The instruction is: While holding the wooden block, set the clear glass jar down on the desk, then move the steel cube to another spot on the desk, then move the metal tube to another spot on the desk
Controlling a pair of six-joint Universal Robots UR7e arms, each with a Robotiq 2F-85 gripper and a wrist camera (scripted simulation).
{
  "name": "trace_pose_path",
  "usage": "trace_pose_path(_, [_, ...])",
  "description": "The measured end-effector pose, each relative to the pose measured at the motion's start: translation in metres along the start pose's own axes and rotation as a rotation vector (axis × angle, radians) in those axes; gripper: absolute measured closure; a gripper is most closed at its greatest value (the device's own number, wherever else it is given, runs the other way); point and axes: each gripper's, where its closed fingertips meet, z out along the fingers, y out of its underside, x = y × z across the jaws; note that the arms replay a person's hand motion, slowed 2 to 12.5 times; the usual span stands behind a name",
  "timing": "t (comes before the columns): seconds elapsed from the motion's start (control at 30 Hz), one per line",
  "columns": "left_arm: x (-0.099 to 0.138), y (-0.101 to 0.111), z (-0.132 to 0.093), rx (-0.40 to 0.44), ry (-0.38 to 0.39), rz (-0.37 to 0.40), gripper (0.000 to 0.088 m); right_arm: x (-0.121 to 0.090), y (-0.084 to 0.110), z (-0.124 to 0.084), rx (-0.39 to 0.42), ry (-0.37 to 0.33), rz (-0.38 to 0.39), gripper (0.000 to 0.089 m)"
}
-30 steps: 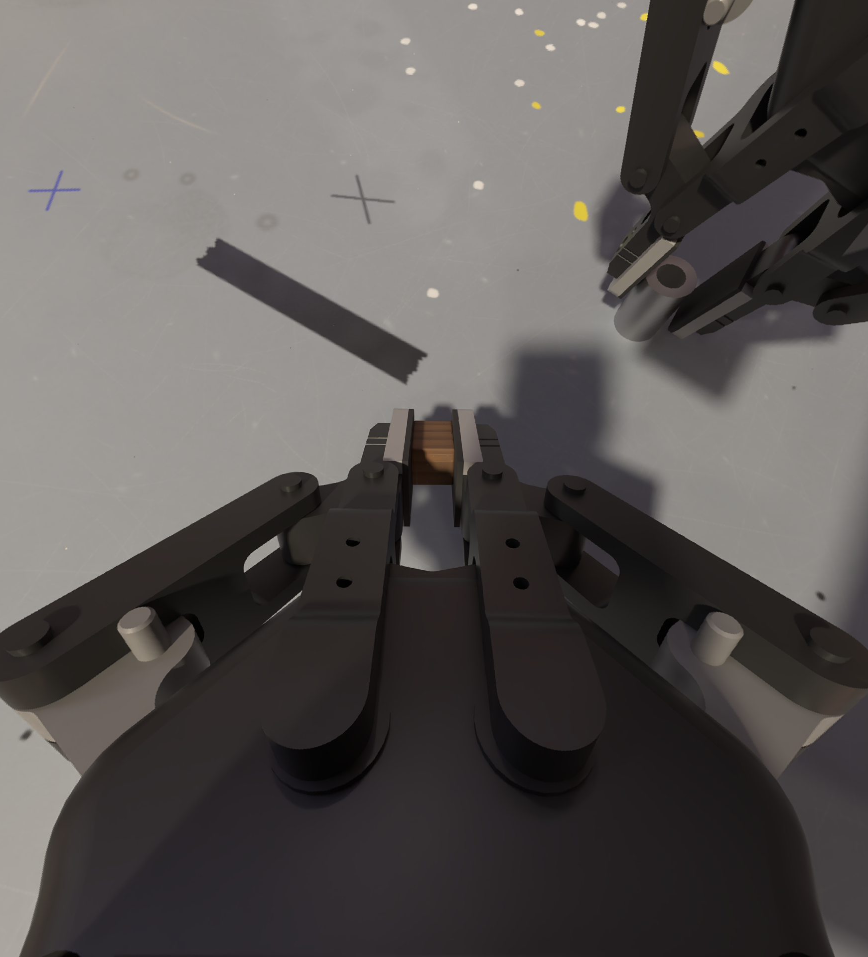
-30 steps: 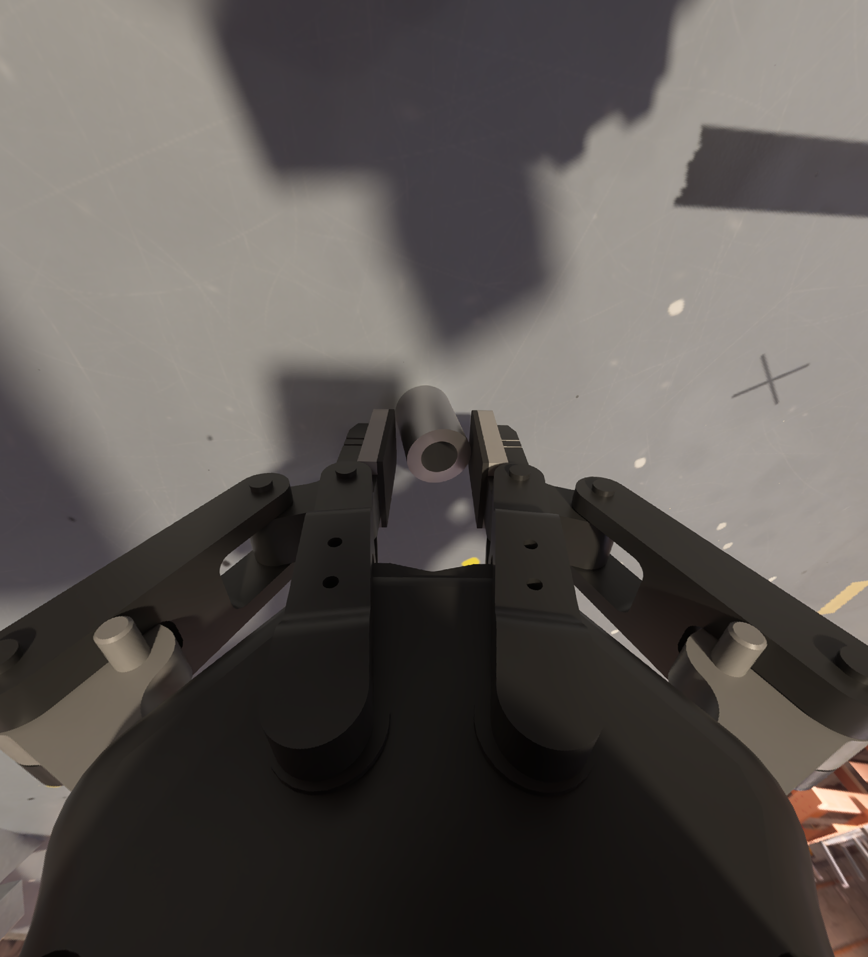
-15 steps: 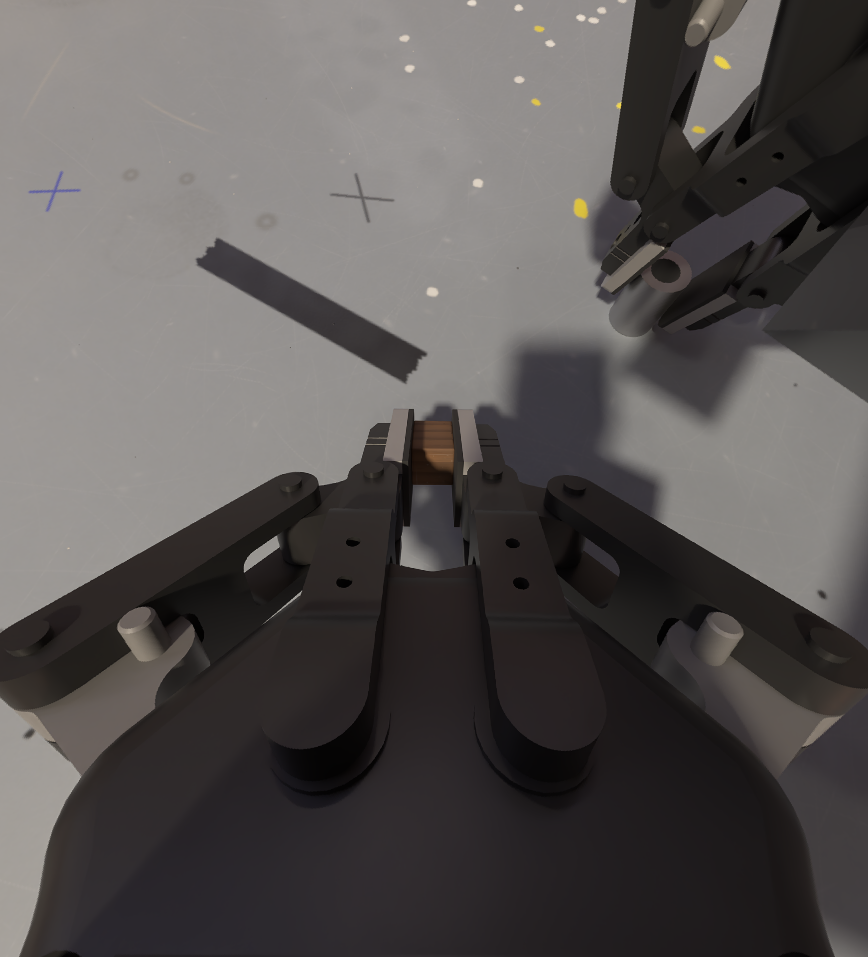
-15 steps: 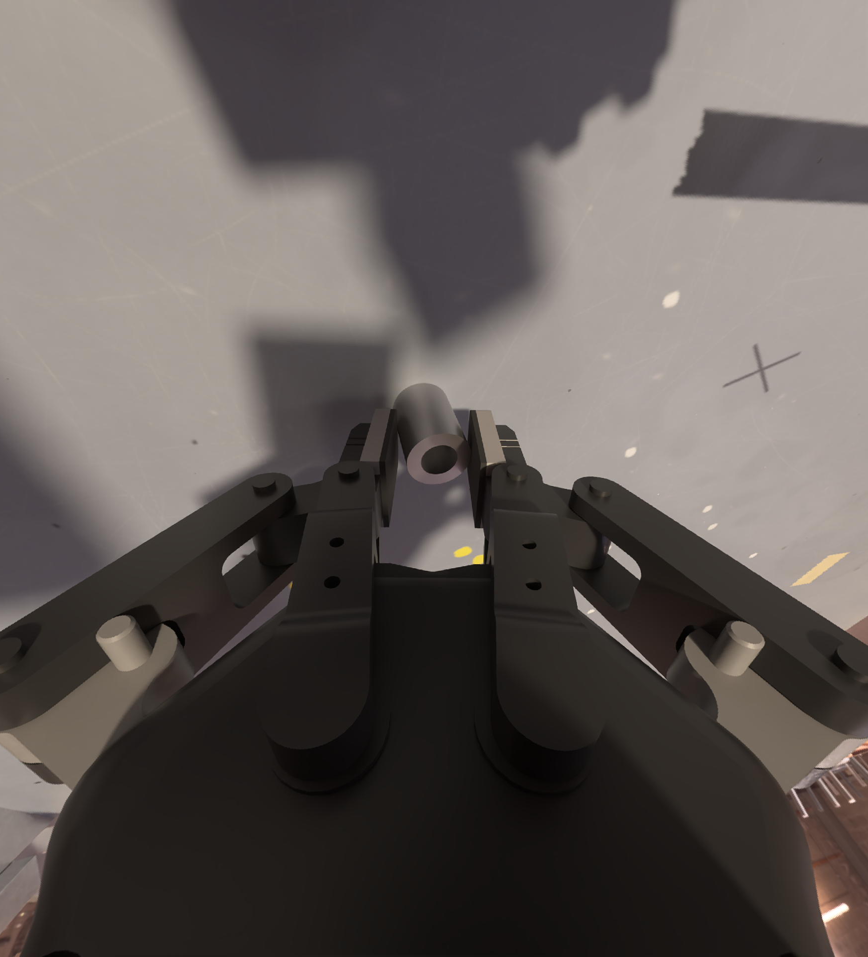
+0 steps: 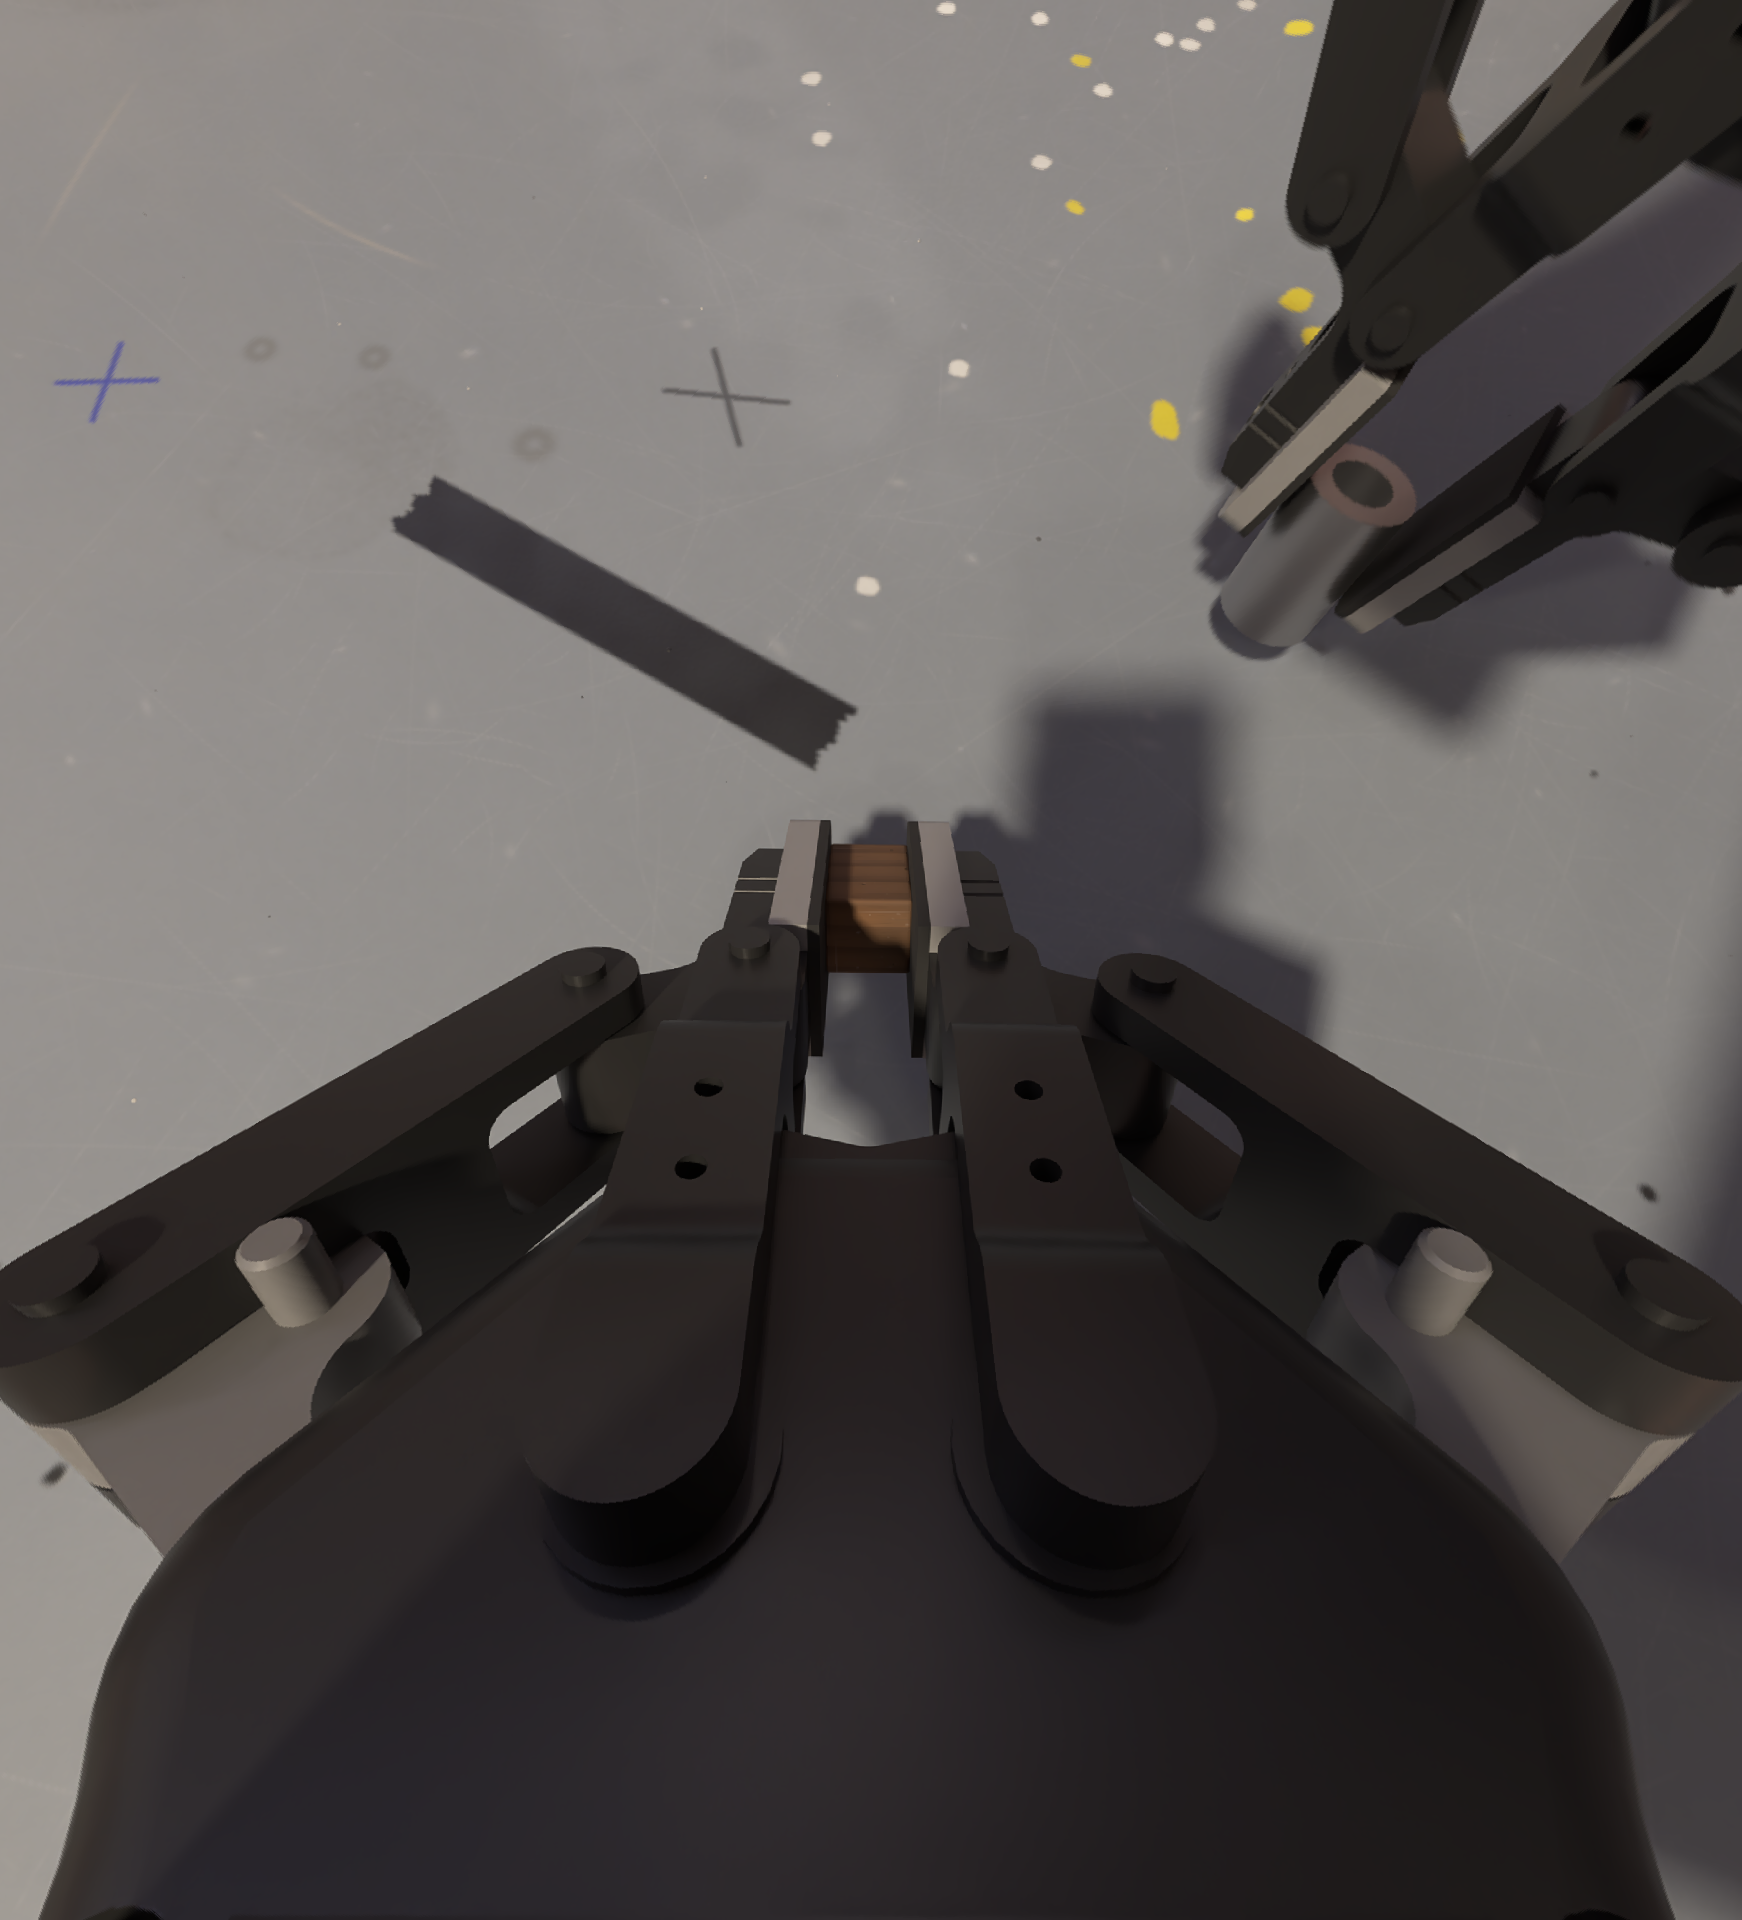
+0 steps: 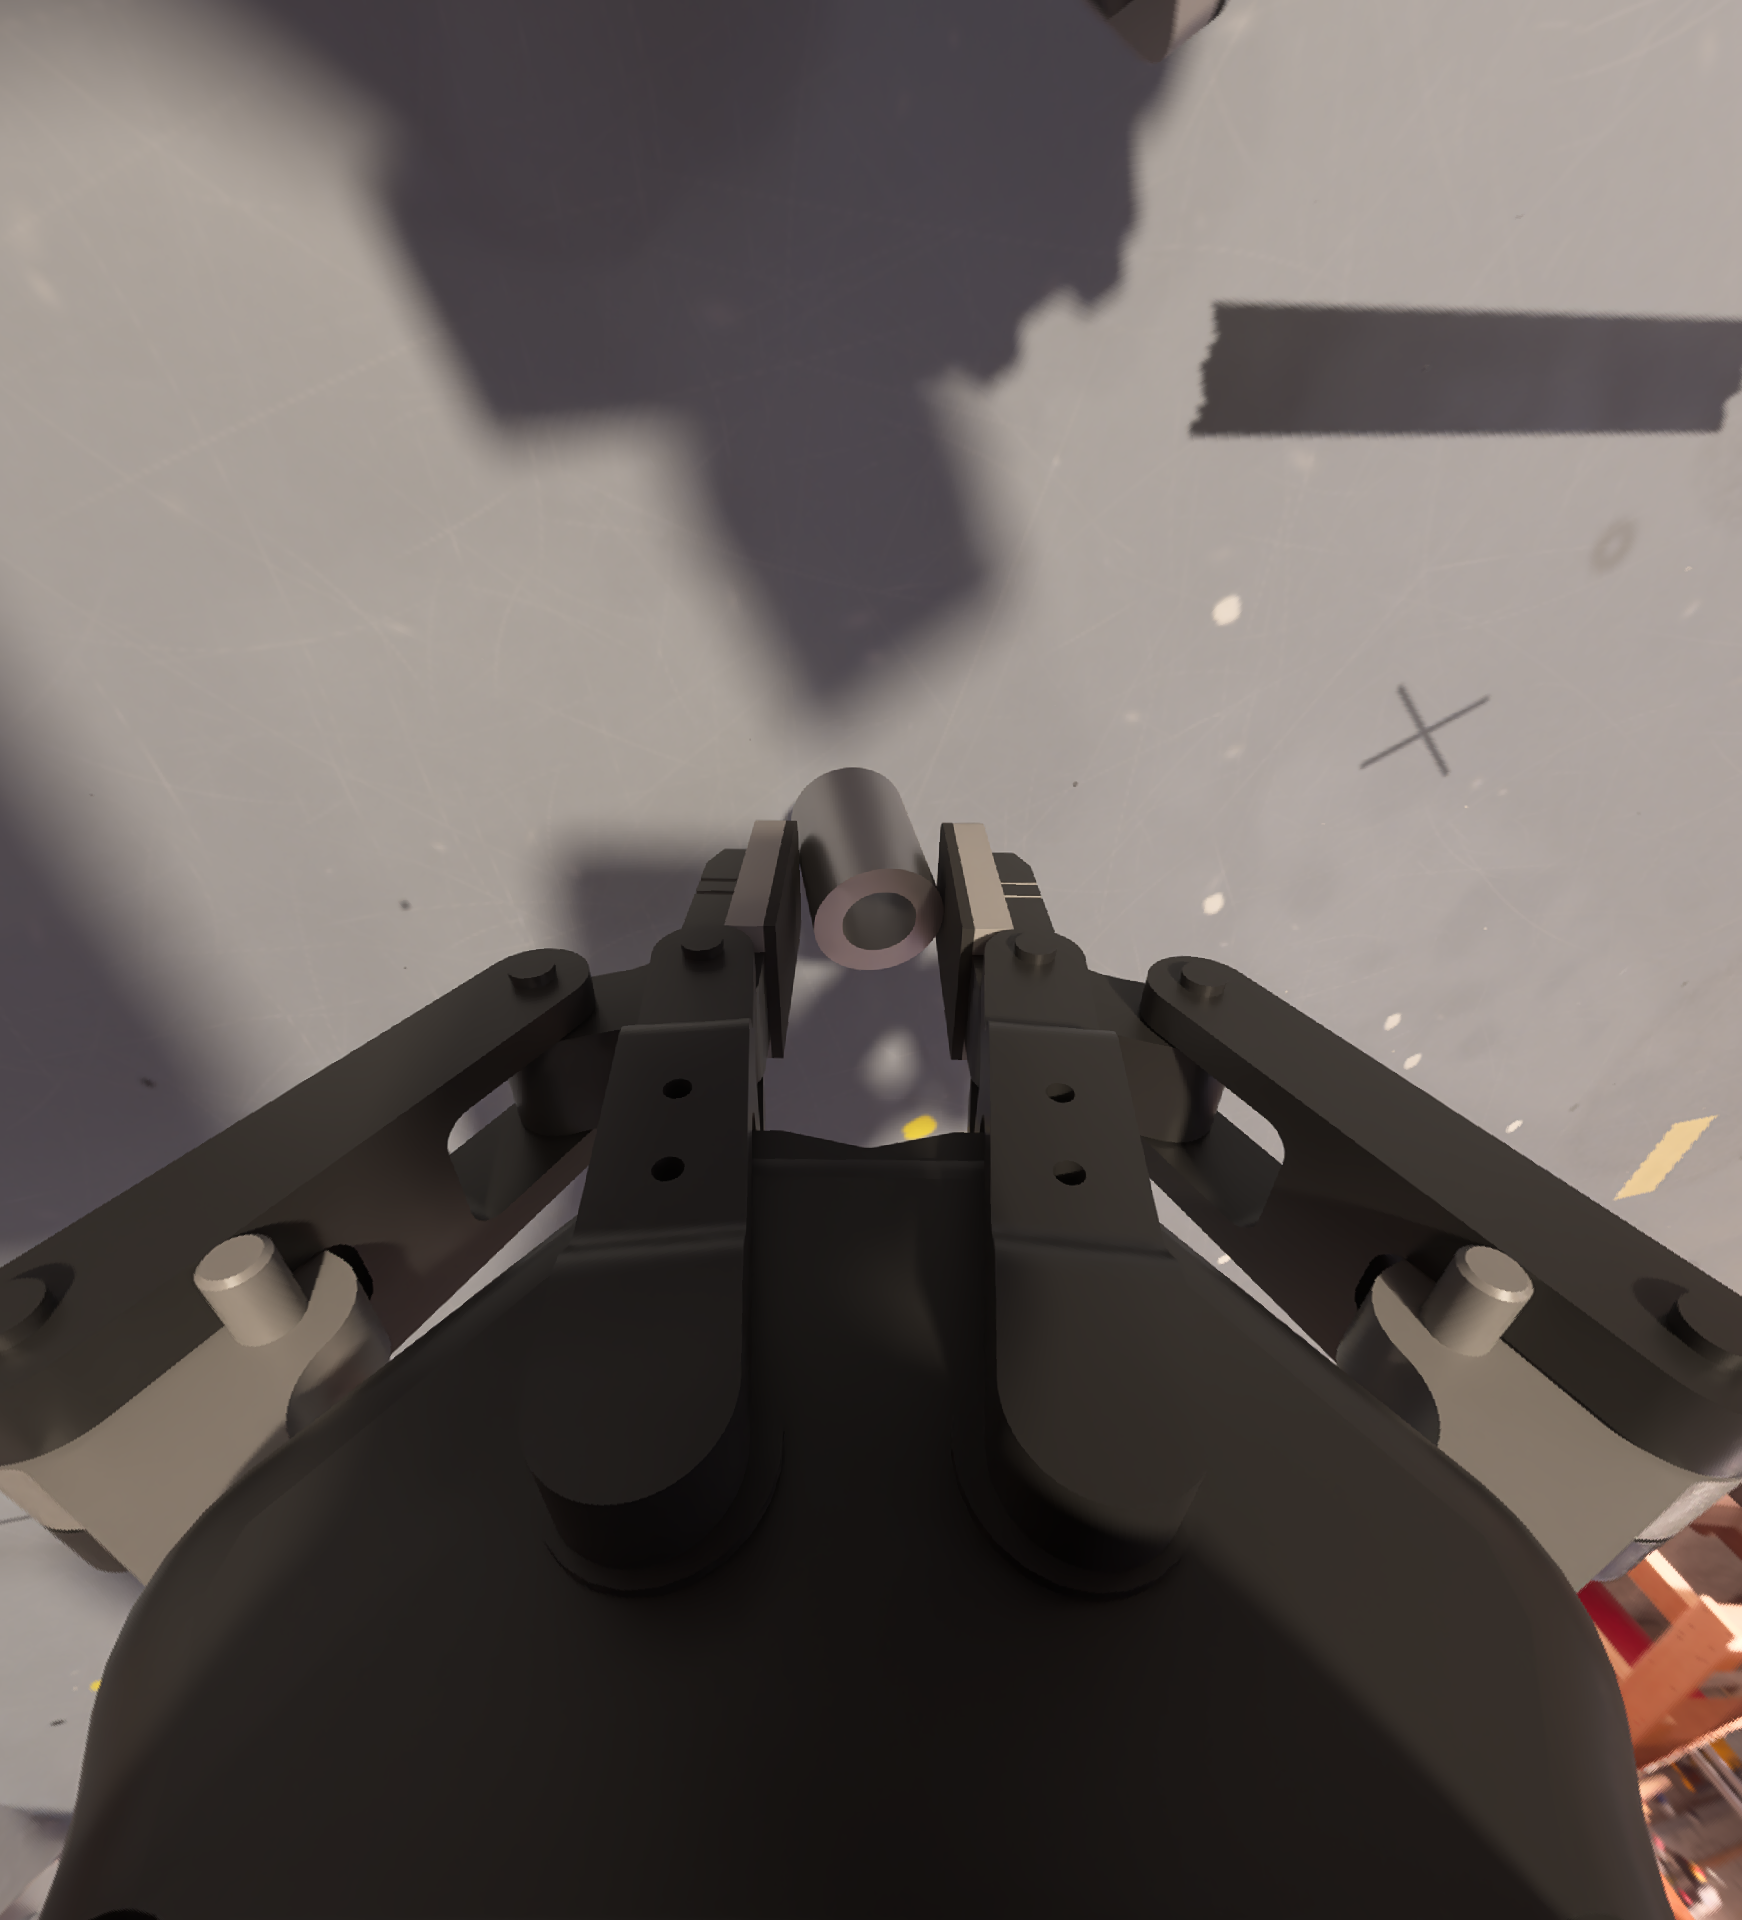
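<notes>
In the left wrist view, at the far left of the frame, a small blue cross mark (image 5: 105, 381) is drawn on the grey scratched desk (image 5: 223, 779). To the right of it there is a dark grey cross mark (image 5: 725, 396), and below these a strip of dark tape (image 5: 624, 621) lies diagonally.

In the lower middle of the frame, the left gripper (image 5: 867, 883) has its two fingers drawn narrow, and the small brown wooden block (image 5: 867, 906) sits clamped between the pads, touching both.

In the upper right of the frame, the right gripper (image 5: 1366, 499) grips the short grey metal tube (image 5: 1298, 556). The tube is tilted, with its open end up and its lower end at or just above the desk; whether it touches, I cannot tell. White and yellow paint spots lie around it.

In the right wrist view, the right gripper (image 6: 872, 883) is in the middle of the frame, closed to a narrow gap around the metal tube (image 6: 862, 862). Both pads press the sides of the tube, and its hollow end faces the camera. To the right, the tape strip (image 6: 1469, 369) is in the upper part of the frame, with the dark cross (image 6: 1425, 730) below it.
</notes>
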Motion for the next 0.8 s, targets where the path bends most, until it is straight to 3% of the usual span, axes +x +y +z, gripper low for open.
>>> trace_pose_path(0.27, [0.000, 0.000, 0.000, 0.000, 0.000, 0.000, 0.0754, 0.003, -0.006, -0.025, 0.146, 0.006, 0.055, 0.0653])
trace_pose_path(0.5, [0.000, 0.000, 0.000, 0.000, 0.000, 0.000, 0.0754, 0.007, -0.004, -0.062, 0.291, 0.020, 0.101, 0.0653])
trace_pose_path(0.67, [0.000, 0.000, 0.000, 0.000, 0.000, -0.001, 0.0754, 0.015, 0.012, -0.096, 0.385, 0.042, 0.152, 0.0653])
trace_pose_path(0.8, [0.000, 0.000, 0.000, 0.000, 0.000, -0.002, 0.0754, 0.029, 0.039, -0.120, 0.419, 0.085, 0.221, 0.0653])
